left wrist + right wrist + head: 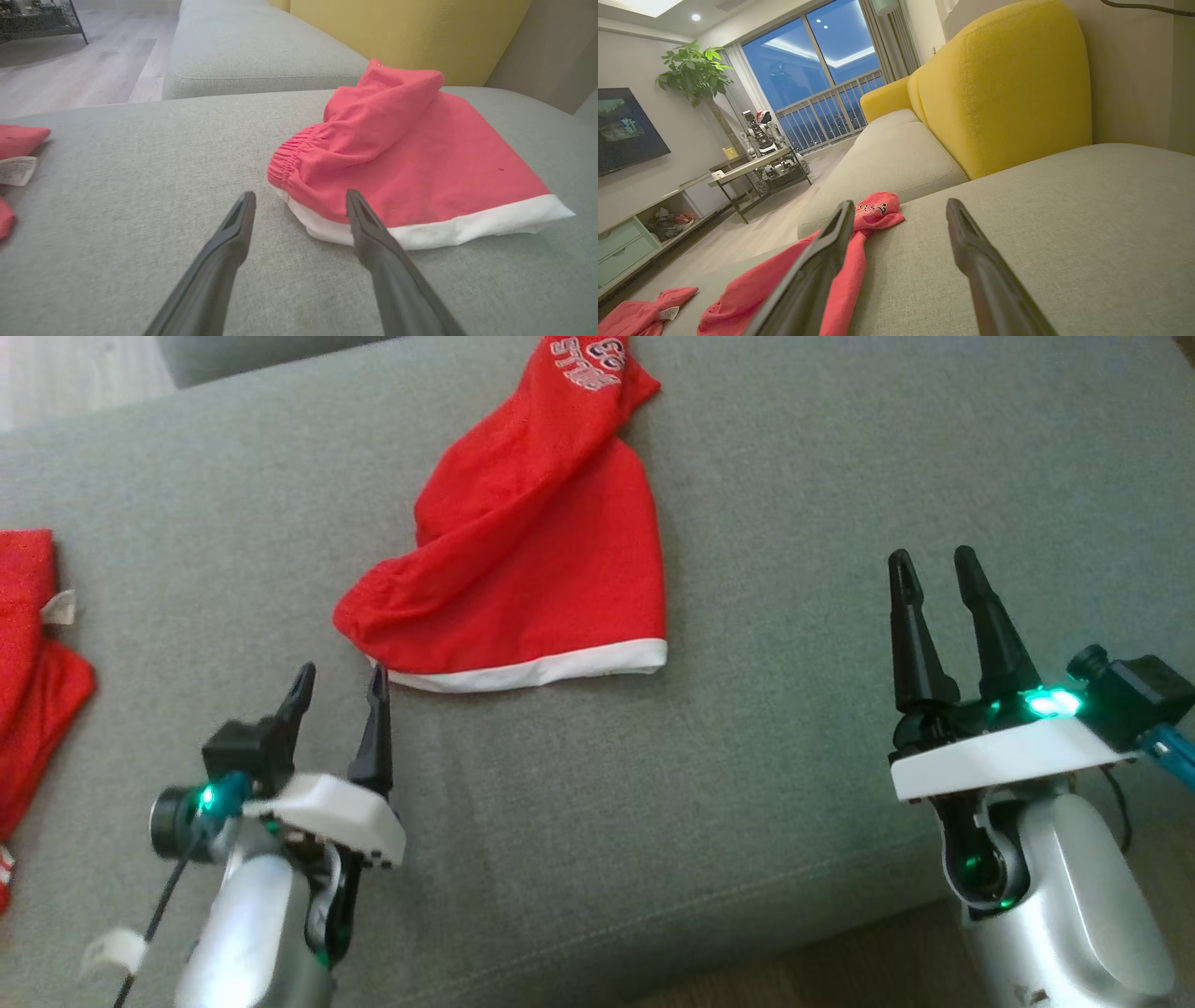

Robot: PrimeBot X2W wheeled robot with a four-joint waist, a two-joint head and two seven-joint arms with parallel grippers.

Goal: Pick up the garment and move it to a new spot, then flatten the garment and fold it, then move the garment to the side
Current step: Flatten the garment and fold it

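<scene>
- Stretching under the red garment (541, 551) on all sides, the grey sofa seat (747, 821) carries it; the garment lies on the middle-far part of the seat.
- The yellow backrest (397, 32) stands behind the garment, on its far side in the left wrist view.
- The garment itself is not flat: one part is twisted and laid over the other. It has a white band along its near edge, a gathered elastic edge at its near-left corner, and white letters at its far end.
- A second red cloth (28, 663) lies well apart from the garment, to its left, with a small white label (58, 607) on it.
- The right gripper (932, 556) is well apart from the garment, to its right, above the seat. Its two fingers are spread and hold nothing.
- The left gripper (342, 672) is just beside the garment's near-left corner. Its fingers are spread and empty; if the one finger (369, 224) near the white band touches it, I cannot tell.
</scene>
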